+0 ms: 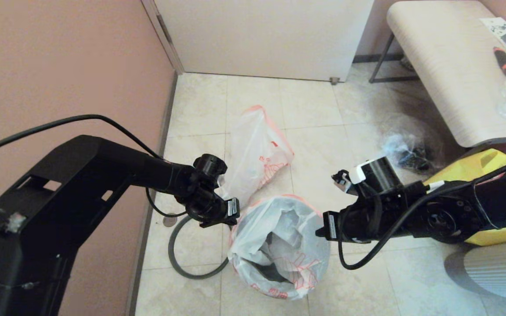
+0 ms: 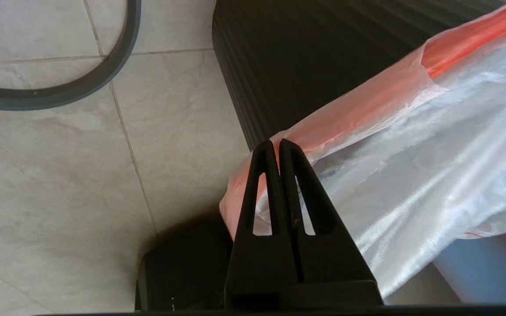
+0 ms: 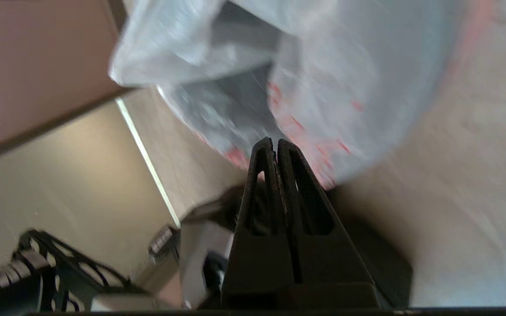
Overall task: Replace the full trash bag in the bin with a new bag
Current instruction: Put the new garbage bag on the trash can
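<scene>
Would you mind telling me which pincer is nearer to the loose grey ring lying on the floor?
The left. The left pincer is shut at the bag's rim, just beside the grey ring; the right pincer sits across the bag, farther away.

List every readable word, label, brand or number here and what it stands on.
None can be read.
Bag in the bin: red print, too crumpled to read.
Bag lying on the floor: red print, too small to read.
Printed sheet on the table: too small to read.

A beige tiled floor (image 1: pixel 314 109) carries the bin (image 2: pixel 288 66) at centre, a grey ring (image 1: pixel 178 259) at 9 o'clock, a flat white bag (image 1: pixel 257 153) at 12, and a clear bag (image 1: pixel 404 147) at 2.
</scene>
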